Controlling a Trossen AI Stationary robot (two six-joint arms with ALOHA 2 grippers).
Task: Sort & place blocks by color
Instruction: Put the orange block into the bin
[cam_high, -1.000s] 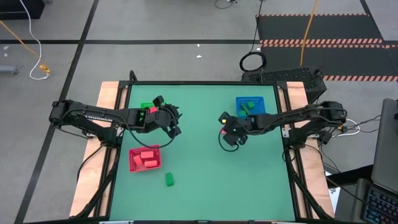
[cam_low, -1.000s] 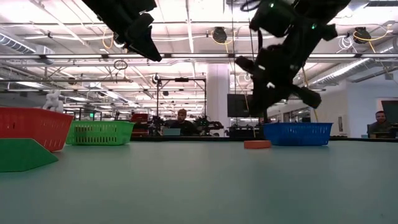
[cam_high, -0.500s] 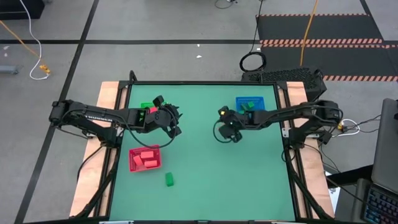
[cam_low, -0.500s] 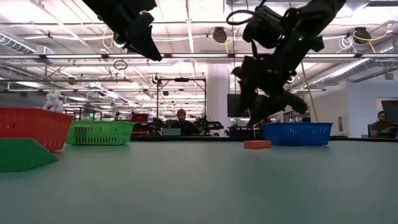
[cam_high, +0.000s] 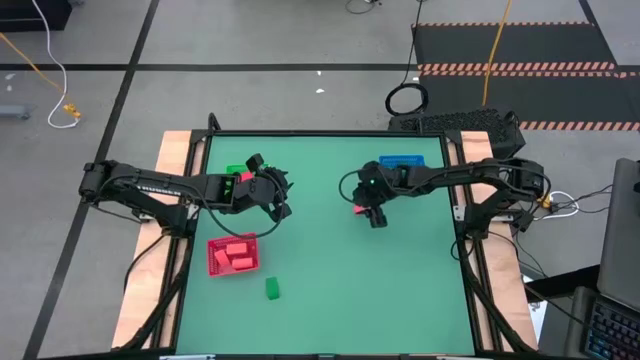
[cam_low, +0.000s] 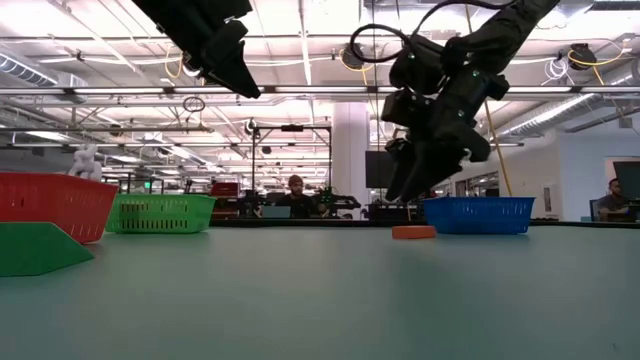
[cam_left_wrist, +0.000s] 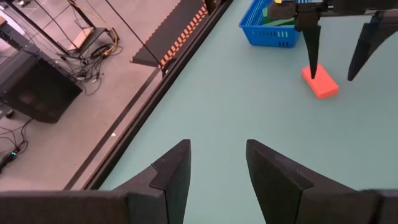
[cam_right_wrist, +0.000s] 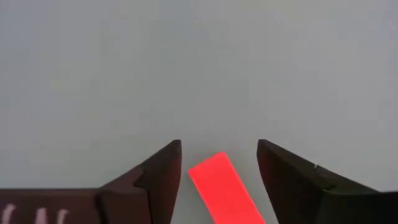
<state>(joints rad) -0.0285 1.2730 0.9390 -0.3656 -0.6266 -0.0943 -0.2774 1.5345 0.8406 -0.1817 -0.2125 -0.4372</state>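
A red block (cam_right_wrist: 224, 193) lies flat on the green table (cam_high: 330, 270), left of the blue tray (cam_high: 402, 162). My right gripper (cam_right_wrist: 219, 155) hangs open just above it, one finger on either side of the block's end and neither touching; the low view shows its fingertips (cam_low: 398, 192) clear of the block (cam_low: 413, 232). My left gripper (cam_left_wrist: 217, 162) is open with nothing between its fingers, above the table beside the green tray (cam_high: 236, 172). The red tray (cam_high: 233, 253) holds red blocks. A green block (cam_high: 271, 288) lies on the table near the front.
The blue tray holds green pieces. In the low view, the green (cam_low: 160, 212) and blue (cam_low: 480, 214) trays stand along the far side, with the red tray nearer at the left. People sit at desks in the room behind. There is bare table between the two arms and at the front right.
My right arm has come down a little, and its gripper has turned over the red block. The block has stayed where it lay.
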